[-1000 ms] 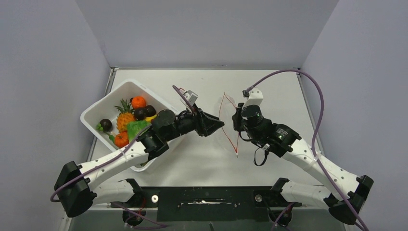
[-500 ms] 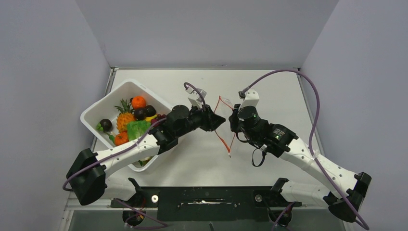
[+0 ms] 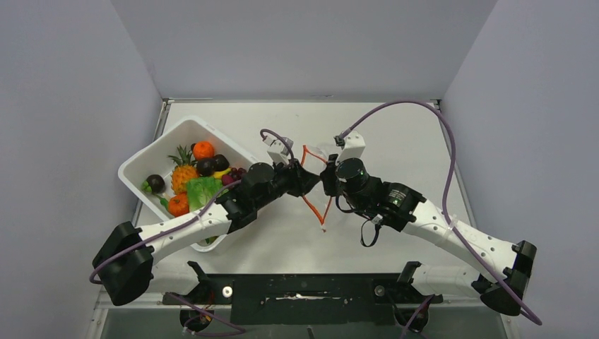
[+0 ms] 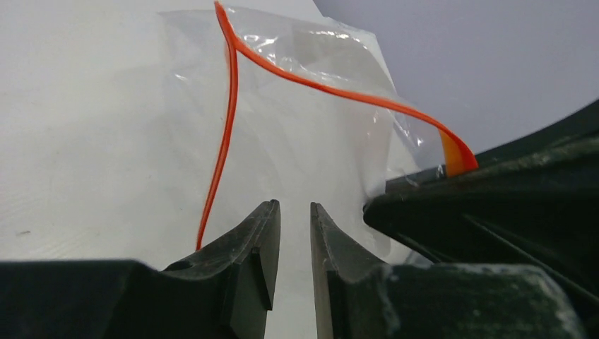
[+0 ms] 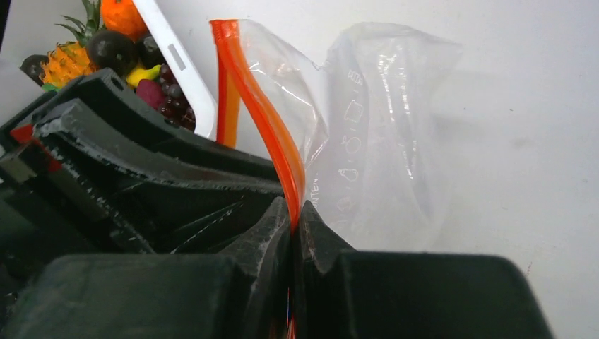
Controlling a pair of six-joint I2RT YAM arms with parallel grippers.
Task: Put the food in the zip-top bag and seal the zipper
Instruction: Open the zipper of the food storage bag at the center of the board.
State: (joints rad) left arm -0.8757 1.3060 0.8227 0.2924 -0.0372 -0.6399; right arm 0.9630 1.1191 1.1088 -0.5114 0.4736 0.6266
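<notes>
The zip-top bag [image 5: 381,141] is clear and crinkly and hangs open above the table. Its red zipper [image 5: 261,106] splits into two strands, also visible in the top view [image 3: 315,210]. My right gripper [image 5: 297,206] is shut on one strand of the zipper and holds the bag up. My left gripper [image 4: 293,206] stands a narrow gap open with nothing between its jaws, right in front of the bag's mouth [image 4: 311,127]. In the top view the two grippers nearly touch, left [image 3: 311,182] and right [image 3: 327,181]. The food [image 3: 191,176], with an orange, pineapple, lettuce and plum, lies in the tub.
The white square tub [image 3: 152,145] stands at the left, tilted against my left arm. Its rim [image 5: 180,67] shows close to the bag in the right wrist view. Grey walls enclose the table on three sides.
The left gripper has moved down and the right one slightly left, carrying the bag with it. The left gripper has closed in on the bag's mouth.
</notes>
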